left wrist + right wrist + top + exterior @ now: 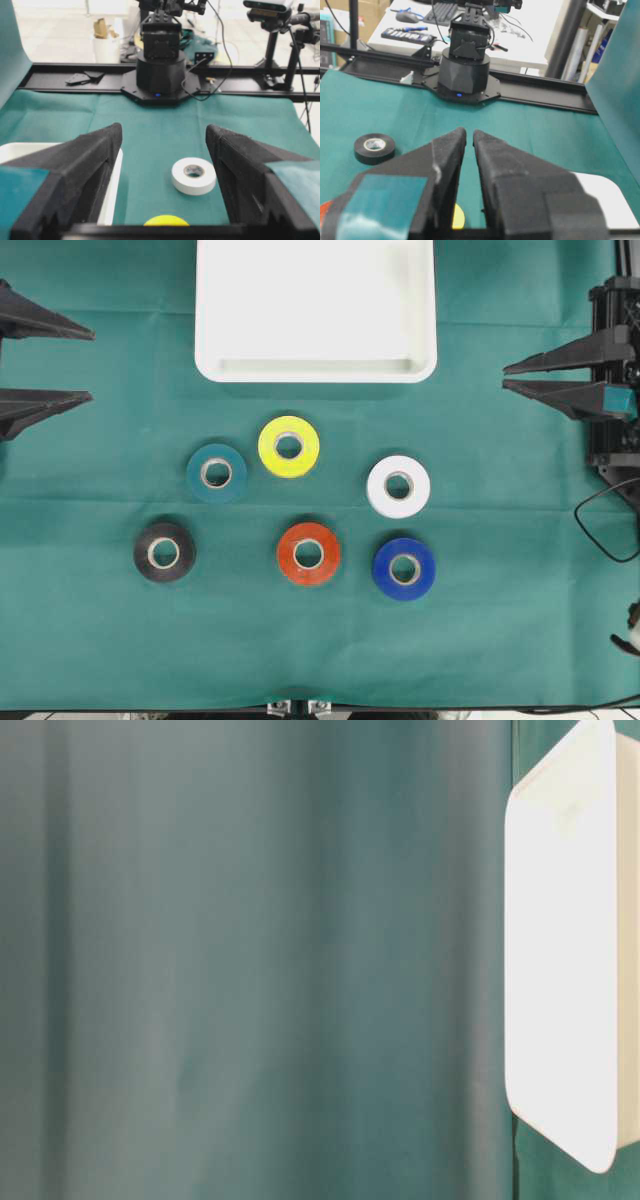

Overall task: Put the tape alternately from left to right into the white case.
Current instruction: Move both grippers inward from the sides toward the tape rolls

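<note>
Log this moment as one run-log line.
phase: start | left gripper: open, empty | right gripper: partly open, empty | case: no rolls inside | tape: six rolls on cloth, black leftmost

No readable text or labels anywhere.

White case [315, 310], green cloth [100, 640], black tools.

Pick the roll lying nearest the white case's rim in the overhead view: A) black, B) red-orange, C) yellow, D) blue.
C: the yellow roll sits just below the white case, while every other roll lies farther down the green cloth.
</note>
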